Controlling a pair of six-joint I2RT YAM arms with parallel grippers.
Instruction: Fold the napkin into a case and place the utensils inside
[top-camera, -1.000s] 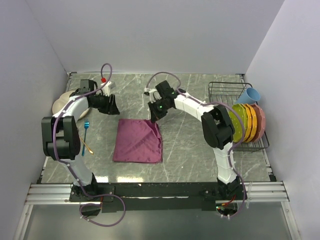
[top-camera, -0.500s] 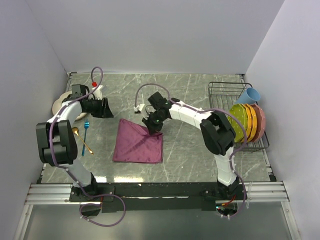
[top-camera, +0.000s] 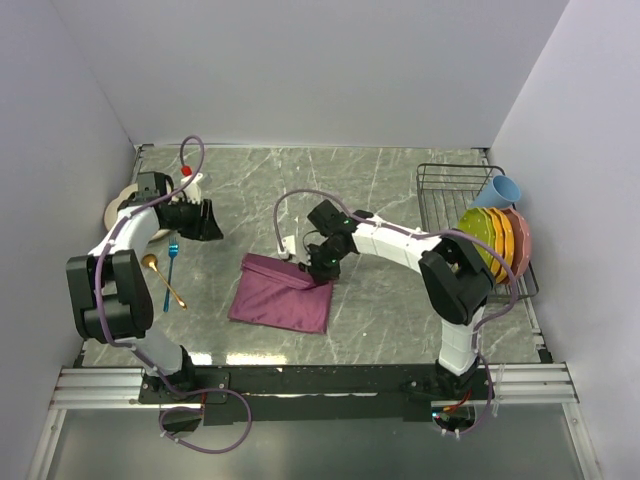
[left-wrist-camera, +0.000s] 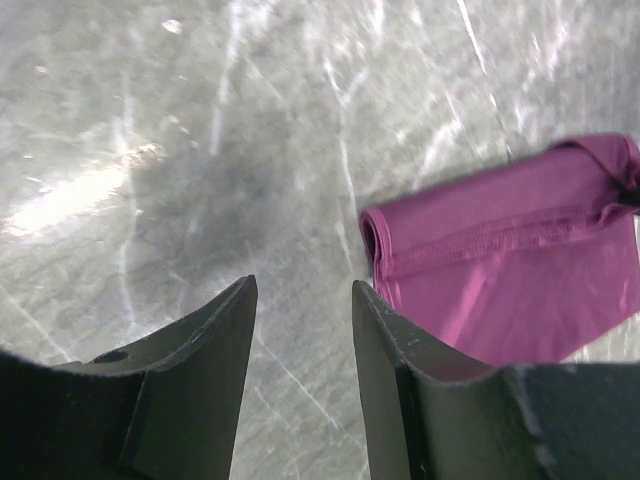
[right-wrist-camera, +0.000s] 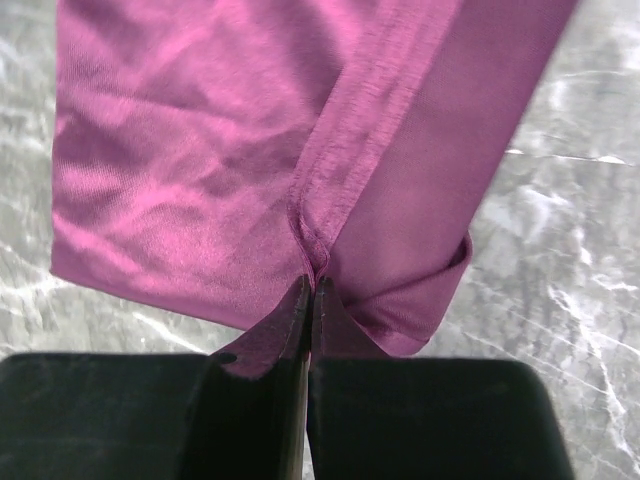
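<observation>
Right hand (right-wrist-camera: 310, 288) nearer, napkin (top-camera: 283, 302) edge folded over

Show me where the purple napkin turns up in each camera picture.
Top external: napkin mid-table, between the two arms.
Left wrist: at the right, beyond the open left fingers.
Right wrist: fills the top, its fold pinched by the right fingers.
Shared landmark: the grey marbled table.

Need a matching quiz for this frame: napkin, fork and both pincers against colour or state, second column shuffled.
Things:
1. napkin
2. left pincer
3. right pincer
4. fork

Colour or state:
A. bright blue
B. shut on a cloth edge
C. open, holding nothing
D. maroon, partly folded over

Pairs: 1-D, 2-C, 3-B, 4-A
</observation>
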